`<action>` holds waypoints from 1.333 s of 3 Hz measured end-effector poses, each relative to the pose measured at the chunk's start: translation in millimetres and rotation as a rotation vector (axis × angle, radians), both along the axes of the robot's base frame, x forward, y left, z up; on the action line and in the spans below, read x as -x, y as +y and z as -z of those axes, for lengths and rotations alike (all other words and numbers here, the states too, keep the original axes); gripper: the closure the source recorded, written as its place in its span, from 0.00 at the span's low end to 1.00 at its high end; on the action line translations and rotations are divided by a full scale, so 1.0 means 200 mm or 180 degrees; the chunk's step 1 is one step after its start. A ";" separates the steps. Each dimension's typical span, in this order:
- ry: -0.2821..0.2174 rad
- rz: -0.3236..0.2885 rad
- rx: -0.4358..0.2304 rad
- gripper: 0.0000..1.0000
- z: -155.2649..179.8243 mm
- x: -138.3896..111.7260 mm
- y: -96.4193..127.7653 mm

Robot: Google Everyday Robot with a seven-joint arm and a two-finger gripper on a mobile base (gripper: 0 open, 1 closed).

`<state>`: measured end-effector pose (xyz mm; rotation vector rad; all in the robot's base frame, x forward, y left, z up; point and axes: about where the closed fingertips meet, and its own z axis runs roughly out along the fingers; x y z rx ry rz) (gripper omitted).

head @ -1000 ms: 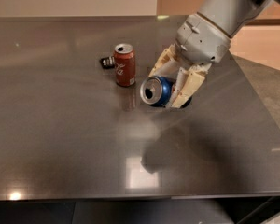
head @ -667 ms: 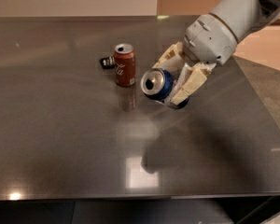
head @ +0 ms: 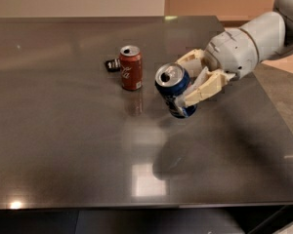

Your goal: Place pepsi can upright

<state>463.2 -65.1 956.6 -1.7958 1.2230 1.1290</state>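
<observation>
The gripper (head: 181,84) has its 2 fingers (head: 201,87) clenched on the pepsi can (head: 169,88), which sits tilted between them above the table (head: 63,130), with the upright red can (head: 131,68) just beyond the fingertips.

I see grey table (head: 63,145): red can (head: 131,68) upright, left of gripper (head: 185,84) clamping pepsi can (head: 172,89); small black item (head: 111,64) touching red can's far side.
</observation>
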 end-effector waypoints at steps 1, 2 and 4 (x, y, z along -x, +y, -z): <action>0.0262 0.0176 -0.0308 1.00 0.03 -0.02 -0.06; 0.0400 0.0321 -0.0505 1.00 0.07 -0.05 -0.12; 0.0384 0.0642 -0.0820 1.00 0.16 -0.08 -0.25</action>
